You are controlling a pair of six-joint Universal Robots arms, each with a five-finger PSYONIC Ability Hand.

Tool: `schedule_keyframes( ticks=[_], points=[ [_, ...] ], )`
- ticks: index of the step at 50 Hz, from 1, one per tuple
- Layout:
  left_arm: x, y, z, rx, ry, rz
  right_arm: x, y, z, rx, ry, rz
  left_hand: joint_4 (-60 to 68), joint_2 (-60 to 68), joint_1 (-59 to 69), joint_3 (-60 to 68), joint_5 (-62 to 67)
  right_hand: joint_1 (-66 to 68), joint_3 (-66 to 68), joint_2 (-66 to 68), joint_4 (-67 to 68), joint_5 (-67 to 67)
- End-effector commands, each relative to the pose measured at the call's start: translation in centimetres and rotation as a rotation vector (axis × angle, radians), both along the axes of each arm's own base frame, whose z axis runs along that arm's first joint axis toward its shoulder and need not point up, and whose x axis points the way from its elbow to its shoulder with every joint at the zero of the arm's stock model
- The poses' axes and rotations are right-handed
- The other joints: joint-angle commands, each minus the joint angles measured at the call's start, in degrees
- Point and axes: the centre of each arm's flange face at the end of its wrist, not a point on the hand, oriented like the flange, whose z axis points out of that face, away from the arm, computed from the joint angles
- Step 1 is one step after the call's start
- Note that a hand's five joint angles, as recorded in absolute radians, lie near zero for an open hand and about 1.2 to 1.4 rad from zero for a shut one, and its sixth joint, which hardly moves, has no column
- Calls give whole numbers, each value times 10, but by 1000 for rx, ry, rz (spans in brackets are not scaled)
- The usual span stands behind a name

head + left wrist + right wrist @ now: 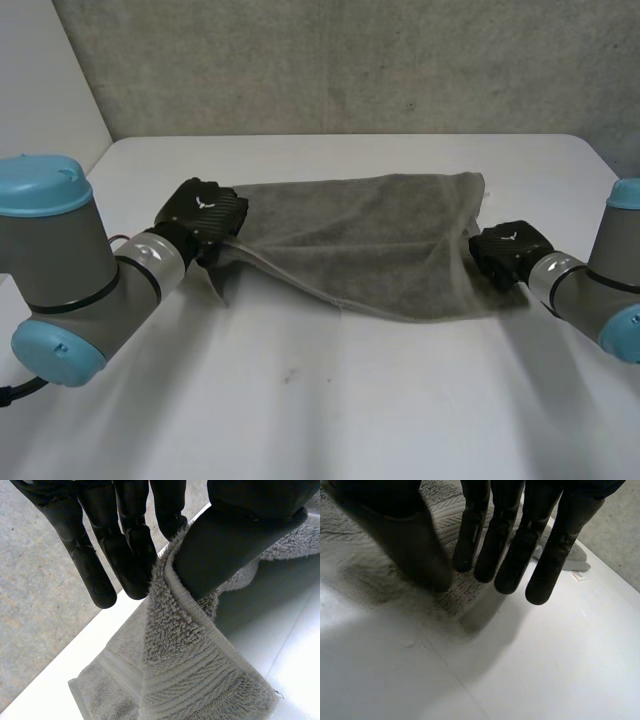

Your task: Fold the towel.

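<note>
Head view: a grey towel lies spread on the far half of the white table, stretched between the two arms, with a grey concrete wall behind. The left hand is at the towel's left edge, where the cloth is gathered and raised off the table, and a short corner hangs below it. The right hand is at the towel's right edge, near its nearer corner, where the cloth is gathered. Left wrist view: the left hand grasps the towel, its edge pinched between the thumb and the straight fingers; the pinched corner droops beneath the hand, above the table. Right wrist view: the right hand grasps the towel, its edge pinched between the thumb and the straight fingers; bare table lies beyond the fingertips.
</note>
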Motion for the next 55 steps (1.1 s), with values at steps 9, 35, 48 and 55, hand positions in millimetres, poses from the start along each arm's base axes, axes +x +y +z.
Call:
schedule_keyframes(
  ticks=[9, 35, 48, 55],
  points=[
    [0, -1, -4, 10, -4, 0, 0, -1, 1, 7, -8, -2, 101, 102, 103, 103, 104, 122, 129, 124, 127, 127],
    [1, 2, -8, 23, -10, -2, -24, 7, 5, 144, -14, -26, 101, 102, 103, 103, 104, -358, -352, -357, -353, -353],
    [1, 2, -9, 23, -10, -2, -21, -7, -4, 91, -24, -28, 101, 102, 103, 103, 104, -251, -244, -249, -246, -246],
    [0, 2, -9, 23, -10, -3, -18, -13, -3, 74, -26, -25, 101, 102, 103, 103, 104, -227, -220, -225, -222, -222]
  ],
)
